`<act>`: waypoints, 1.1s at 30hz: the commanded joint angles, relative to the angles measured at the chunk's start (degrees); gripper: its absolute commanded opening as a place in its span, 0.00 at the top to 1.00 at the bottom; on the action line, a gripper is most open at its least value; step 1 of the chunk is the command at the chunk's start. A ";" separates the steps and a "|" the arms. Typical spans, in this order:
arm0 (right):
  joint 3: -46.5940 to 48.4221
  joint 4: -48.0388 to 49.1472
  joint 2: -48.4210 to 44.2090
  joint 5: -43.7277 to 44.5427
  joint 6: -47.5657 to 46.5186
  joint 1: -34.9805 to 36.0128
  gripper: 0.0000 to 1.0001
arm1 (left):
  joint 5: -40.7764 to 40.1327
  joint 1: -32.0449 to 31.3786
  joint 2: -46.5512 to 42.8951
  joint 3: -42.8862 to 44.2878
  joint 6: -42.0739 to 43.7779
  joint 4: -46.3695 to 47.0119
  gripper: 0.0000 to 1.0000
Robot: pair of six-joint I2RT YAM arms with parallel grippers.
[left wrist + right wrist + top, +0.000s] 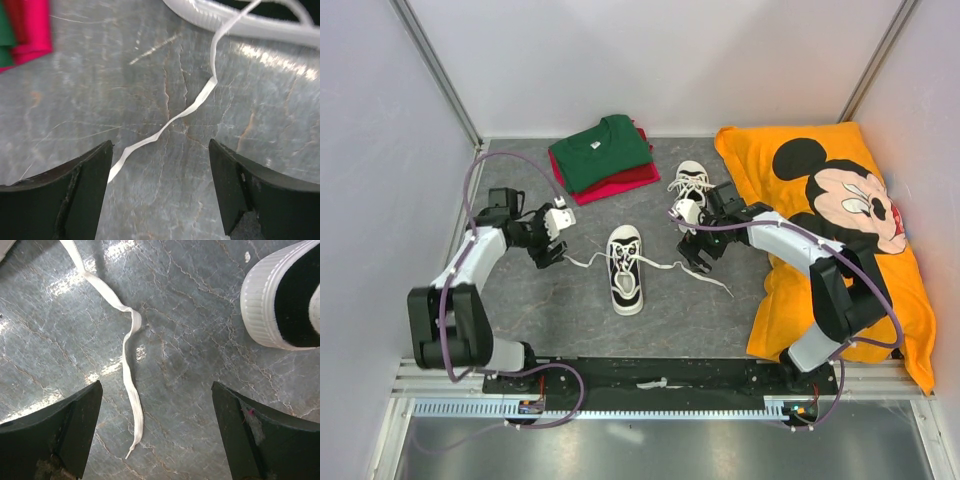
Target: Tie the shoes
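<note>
One black sneaker with a white toe cap (625,268) lies mid-table, its white laces (582,262) untied and spread to both sides. The other sneaker (692,183) lies further back by the cushion. My left gripper (552,240) is open, low over the left lace. In the left wrist view (160,150) that lace (192,106) runs diagonally between the fingers, untouched. My right gripper (692,250) is open to the right of the middle shoe. In the right wrist view (156,390) the right lace (129,375) lies loose on the table, its tip between the fingers. A shoe's white rubber edge (267,305) is at the top right.
Folded green and red shirts (605,155) lie at the back left and show in the left wrist view (27,30). An orange Mickey Mouse cushion (840,220) fills the right side, under my right arm. Grey walls close in the table.
</note>
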 commanded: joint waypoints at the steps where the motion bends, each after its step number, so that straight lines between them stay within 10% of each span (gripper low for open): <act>1: -0.60 -0.07 0.35 -0.20 -0.59 0.57 0.02 | -3.03 -0.16 5.78 1.56 12.07 0.37 0.22; 9: -7.63 2.92 0.79 3.22 -0.15 1.71 0.02 | -7.87 -0.08 15.71 2.71 20.07 4.41 0.26; 14: -11.23 7.40 1.05 6.64 1.34 2.24 0.04 | -8.58 -0.08 18.71 2.97 20.95 5.47 0.47; 18: -14.05 10.39 0.88 9.11 2.92 2.50 0.30 | -6.48 -0.16 17.31 1.48 18.85 5.12 0.74; 22: -16.34 12.15 -2.53 9.03 3.89 2.50 0.98 | -4.28 0.01 13.37 2.00 12.36 3.27 0.98; 33: -11.42 12.50 -15.99 9.46 7.59 2.33 1.00 | 3.90 0.80 -3.94 8.50 -0.84 -5.94 0.98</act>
